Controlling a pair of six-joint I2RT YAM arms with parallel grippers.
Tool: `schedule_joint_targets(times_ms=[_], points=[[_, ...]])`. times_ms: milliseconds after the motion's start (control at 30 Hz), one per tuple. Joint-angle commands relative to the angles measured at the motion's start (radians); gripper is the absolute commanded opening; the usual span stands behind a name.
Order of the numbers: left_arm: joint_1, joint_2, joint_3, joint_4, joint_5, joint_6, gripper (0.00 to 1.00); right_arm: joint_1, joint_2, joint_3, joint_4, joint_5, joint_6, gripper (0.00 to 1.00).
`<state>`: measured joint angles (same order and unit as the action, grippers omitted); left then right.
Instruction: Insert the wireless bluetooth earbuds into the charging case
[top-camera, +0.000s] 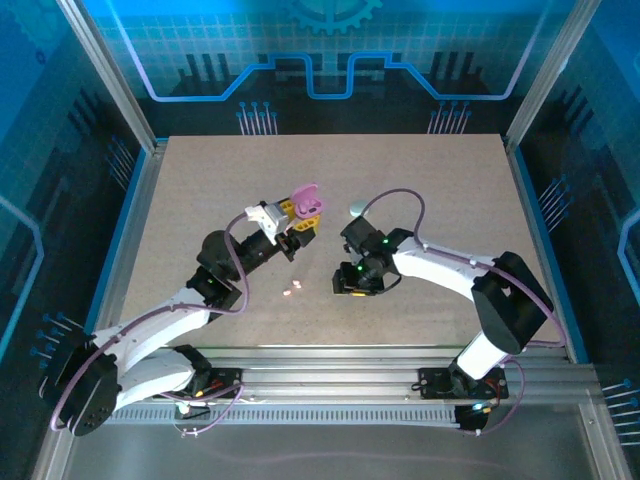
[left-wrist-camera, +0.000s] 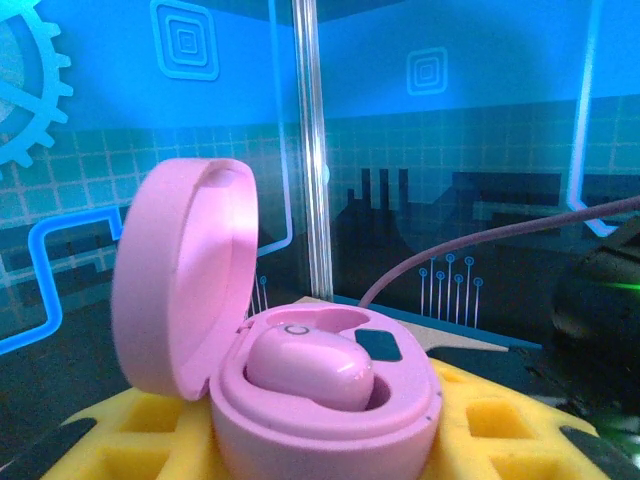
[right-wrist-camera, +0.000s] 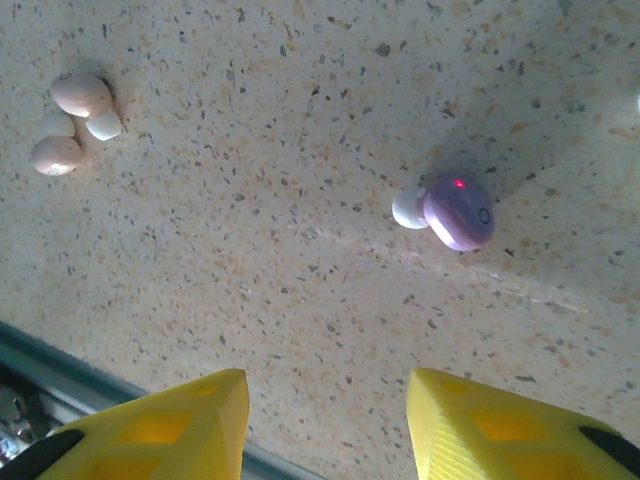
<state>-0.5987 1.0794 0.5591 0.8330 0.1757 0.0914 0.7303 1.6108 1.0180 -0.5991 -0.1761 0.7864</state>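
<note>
Earbud (left-wrist-camera: 310, 370) seated in the open charging case (left-wrist-camera: 330, 430), others loose on the table (right-wrist-camera: 300, 250)

At the left, we see the left gripper (left-wrist-camera: 320, 455) clamped on the pink charging case, its yellow fingers (left-wrist-camera: 500, 425) pressed against either side and the lid (left-wrist-camera: 185, 270) standing up. The pink earbud fills one well; the flat face beside it shows a dark patch. Further right, on the table, we find pale pink earbuds (right-wrist-camera: 75, 120) lying together, touching, and a purple earbud (right-wrist-camera: 455, 212) with a red light, well apart from them. At the right, the right gripper (right-wrist-camera: 325, 420) hovers above the table, its jaws apart, the purple earbud lying ahead of its fingertips.
</note>
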Motion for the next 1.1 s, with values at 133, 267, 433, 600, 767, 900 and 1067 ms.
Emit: schedule_joint_targets(times_ms=[133,267,433,600,767,900,1067], points=[[-0.003,-0.033,-0.018,0.007,-0.018,-0.019,0.32,0.011,0.044,-0.041,0.098,0.076,0.099,0.48],[-0.003,-0.033,-0.018,0.008,-0.013,-0.023,0.33,0.007,0.08,-0.034,0.118,0.055,0.099,0.48],[-0.003,-0.038,-0.018,0.002,-0.018,-0.019,0.33,0.003,0.099,-0.026,0.112,0.073,0.107,0.49],[-0.003,-0.035,-0.018,0.002,-0.022,-0.019,0.33,-0.006,0.106,-0.03,0.127,0.087,0.105,0.49],[-0.003,-0.028,-0.014,0.001,-0.025,-0.013,0.33,-0.015,0.128,-0.015,0.117,0.099,0.101,0.49],[-0.003,-0.022,-0.011,-0.001,-0.03,-0.01,0.33,-0.017,0.14,-0.003,0.123,0.106,0.088,0.48],[-0.003,-0.009,-0.005,-0.001,-0.03,-0.013,0.33,-0.022,0.153,0.021,0.105,0.127,0.071,0.47]])
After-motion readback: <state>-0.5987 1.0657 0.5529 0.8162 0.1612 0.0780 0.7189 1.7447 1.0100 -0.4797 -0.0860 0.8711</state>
